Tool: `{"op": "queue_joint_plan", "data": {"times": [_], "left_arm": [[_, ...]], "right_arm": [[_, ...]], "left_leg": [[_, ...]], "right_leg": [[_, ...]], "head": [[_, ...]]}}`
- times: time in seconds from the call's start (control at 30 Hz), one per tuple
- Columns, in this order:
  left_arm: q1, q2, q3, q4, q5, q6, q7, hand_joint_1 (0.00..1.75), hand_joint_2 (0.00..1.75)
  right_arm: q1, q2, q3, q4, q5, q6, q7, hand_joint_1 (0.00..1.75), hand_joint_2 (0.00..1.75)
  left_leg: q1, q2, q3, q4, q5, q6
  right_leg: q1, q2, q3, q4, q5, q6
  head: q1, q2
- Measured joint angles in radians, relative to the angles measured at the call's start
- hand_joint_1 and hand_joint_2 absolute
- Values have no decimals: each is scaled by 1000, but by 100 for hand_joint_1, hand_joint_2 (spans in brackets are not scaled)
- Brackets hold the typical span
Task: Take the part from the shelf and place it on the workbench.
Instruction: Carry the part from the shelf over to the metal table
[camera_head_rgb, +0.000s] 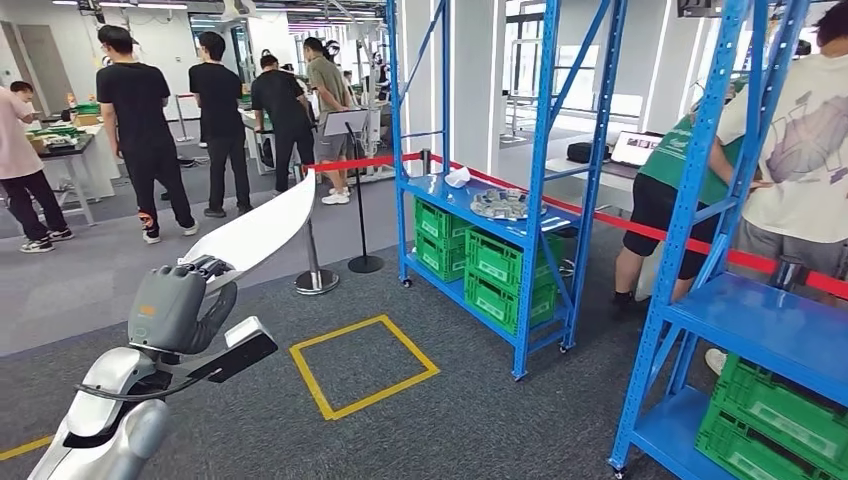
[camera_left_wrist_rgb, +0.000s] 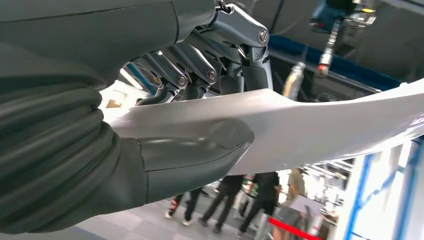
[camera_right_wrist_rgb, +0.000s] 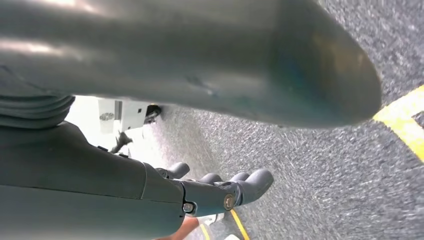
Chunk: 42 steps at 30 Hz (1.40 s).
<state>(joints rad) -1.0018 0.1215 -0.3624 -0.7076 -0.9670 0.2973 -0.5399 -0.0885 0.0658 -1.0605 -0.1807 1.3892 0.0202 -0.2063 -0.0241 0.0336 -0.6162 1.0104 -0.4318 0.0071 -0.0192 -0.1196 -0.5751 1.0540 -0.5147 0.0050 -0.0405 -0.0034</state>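
Observation:
My left hand is raised at the lower left of the head view and grips a long, curved white part that slants up and to the right. Up close in the left wrist view, the thumb presses one face of the white part and the dark fingers curl over the other. My right hand hangs low over the grey carpet, its fingers loosely curled with nothing in them. The blue shelf stands ahead, a heap of small grey parts on its middle board.
Green crates fill the shelf's lower level. A second blue shelf with green crates stands at the right. A yellow square marks the carpet. A red barrier belt on posts runs behind. Several people stand at the back left and right.

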Motion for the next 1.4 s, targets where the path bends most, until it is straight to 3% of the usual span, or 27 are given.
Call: {"op": "queue_joint_plan", "data": {"times": [0.03, 0.1, 0.17, 0.2, 0.23, 0.27, 0.33, 0.4, 0.47, 0.53, 0.6, 0.63, 0.7, 0.73, 0.77, 0.83, 0.9, 0.97, 1.0, 1.07, 1.13, 1.17, 1.2, 1.23, 1.27, 1.33, 1.4], "left_arm": [[0, -1, 0, -3, 0, 2, -2, 175, 175], [7, -7, 0, -6, 0, 6, -6, 175, 175], [20, -14, 0, -5, 0, 7, -8, 175, 175], [26, -15, 0, -5, 0, 7, -8, 175, 175], [30, -15, 0, -5, 0, 7, -8, 175, 175], [32, -16, 0, -5, 0, 7, -8, 175, 175], [32, -16, 0, -6, 0, 7, -8, 175, 175], [33, -16, 0, -6, 0, 8, -8, 175, 175], [35, -13, 0, -6, 0, 8, -9, 175, 175], [40, -7, 0, -7, 1, 10, -12, 175, 175], [57, 1, 0, -14, 5, 15, -8, 175, 175], [73, 5, -1, -23, 8, 16, -3, 175, 175], [114, 19, 0, -44, 13, 18, 8, 175, 175], [135, 29, 0, -58, 17, 17, 13, 175, 175], [154, 43, 1, -74, 20, 17, 18, 175, 175], [189, 76, 9, -120, 25, 14, 27, 175, 175], [225, 111, 25, -174, 32, 3, 42, 175, 175], [272, 148, 52, -233, 38, -15, 62, 175, 175], [298, 166, 68, -265, 37, -24, 70, 175, 175], [332, 183, 99, -321, 20, -43, 77, 175, 175], [340, 173, 114, -342, -12, -53, 73, 175, 175], [338, 162, 115, -339, -29, -53, 69, 175, 175], [333, 151, 115, -331, -42, -50, 67, 175, 175], [325, 139, 115, -321, -53, -47, 66, 175, 175], [315, 130, 115, -311, -60, -44, 67, 175, 175], [292, 116, 114, -294, -66, -39, 67, 175, 175], [271, 108, 114, -278, -69, -31, 68, 175, 175]], "right_arm": [[2, 2, 0, 0, -2, -1, 2, 0, 0], [11, 4, 0, 0, -4, -5, 0, 0, 0], [19, 4, 0, 0, -4, -6, 2, 0, 0], [21, 5, 0, 0, -4, -7, 5, 0, 0], [21, 5, 0, 0, -4, -7, 7, 0, 0], [21, 5, 0, 0, -4, -6, 8, 0, 0], [21, 6, 0, 0, -4, -6, 6, 0, 0], [21, 7, 0, 1, -5, -6, 1, 0, 0], [20, 9, 0, 1, -4, -6, -1, 0, 0], [19, 10, 0, 1, 1, -6, -1, 0, 0], [23, 11, 2, 1, 11, -6, -3, 0, 0], [27, 11, 4, 1, 18, -6, -3, 0, 0], [31, 12, 9, 1, 33, -6, -1, 0, 0], [31, 12, 13, 1, 39, -6, -1, 0, 0], [31, 12, 18, 1, 45, -6, -2, 0, 0], [31, 12, 32, 1, 59, -2, -2, 0, 0], [28, 13, 48, 1, 78, 4, -3, 0, 0], [22, 16, 64, 1, 93, 10, -2, 0, 0], [18, 18, 70, 1, 95, 11, -1, 0, 0], [13, 21, 77, 1, 83, 12, -6, 0, 0], [14, 21, 79, 1, 58, 12, -16, 0, 0], [16, 20, 78, 1, 46, 12, -20, 0, 0], [16, 19, 78, 1, 37, 13, -20, 0, 0], [16, 18, 77, 1, 30, 14, -20, 0, 0], [15, 18, 76, 1, 26, 15, -20, 0, 0], [14, 16, 75, 1, 23, 15, -20, 0, 0], [14, 15, 73, 1, 18, 15, -22, 0, 0]], "left_leg": [[3, -12, 4, -6, 3, 6], [8, -38, 7, -9, 5, 15], [8, -68, 6, -7, 5, 17], [8, -84, 6, -5, 4, 16], [9, -99, 6, -2, 3, 15], [11, -114, 5, 2, 2, 12], [14, -141, 0, 15, -4, 1], [16, -165, -9, 21, -5, -13], [19, -186, -17, 17, 0, -26], [16, -150, -34, 42, -15, -36], [13, -78, -85, 146, -68, -43], [15, -56, -119, 214, -97, -46], [18, -41, -164, 300, -118, -47], [19, -39, -159, 288, -101, -46], [18, -32, -132, 238, -70, -44], [7, 19, -54, 93, -13, -34], [-6, 54, -9, 14, 2, -22], [-10, 32, -2, 5, 0, -11], [-8, 20, 0, 1, 1, -6], [1, -6, 6, -7, 5, 6], [6, -39, 6, -7, 6, 13], [8, -58, 6, -6, 7, 15], [8, -78, 6, -4, 6, 14], [9, -96, 6, -1, 6, 13], [11, -113, 5, 3, 4, 11], [13, -140, 3, 13, -1, 2], [15, -160, -3, 20, -4, -11]], "right_leg": [[-2, 29, -9, 26, -17, 4], [-4, 97, -67, 145, -76, 7], [-2, 118, -134, 266, -115, 8], [-2, 119, -145, 276, -106, 8], [-3, 121, -138, 249, -78, 8], [-4, 129, -112, 186, -38, 7], [-9, 173, -54, 55, 16, 9], [-9, 195, -30, 6, 24, 7], [-6, 169, -28, 3, 28, -5], [-8, 145, -23, -6, 32, -20], [-5, 122, -19, -11, 32, -30], [-3, 110, -19, -11, 31, -32], [0, 85, -17, -11, 28, -36], [1, 73, -16, -11, 26, -37], [2, 61, -13, -11, 23, -37], [5, 38, -3, -10, 14, -33], [8, 18, 7, -10, 5, -25], [7, -4, 15, -11, -3, -15], [5, 1, 17, -7, -9, -9], [1, 51, -4, 48, -43, 0], [-1, 105, -67, 174, -99, 4], [0, 114, -102, 237, -118, 6], [0, 116, -125, 270, -117, 7], [0, 118, -133, 267, -99, 7], [0, 122, -121, 224, -64, 6], [-1, 152, -67, 87, 6, 5], [0, 174, -34, 11, 32, 1]], "head": [[0, 0], [1, 0], [2, 0], [3, 0], [3, 0], [3, 0], [2, 0], [2, 0], [3, 0], [1, 0], [-1, 0], [-1, 0], [-1, 0], [-1, 0], [-1, 0], [-1, 0], [0, 0], [0, 0], [0, 0], [0, 0], [2, 0], [2, 0], [2, 0], [2, 0], [2, 0], [2, 0], [2, 0]]}}
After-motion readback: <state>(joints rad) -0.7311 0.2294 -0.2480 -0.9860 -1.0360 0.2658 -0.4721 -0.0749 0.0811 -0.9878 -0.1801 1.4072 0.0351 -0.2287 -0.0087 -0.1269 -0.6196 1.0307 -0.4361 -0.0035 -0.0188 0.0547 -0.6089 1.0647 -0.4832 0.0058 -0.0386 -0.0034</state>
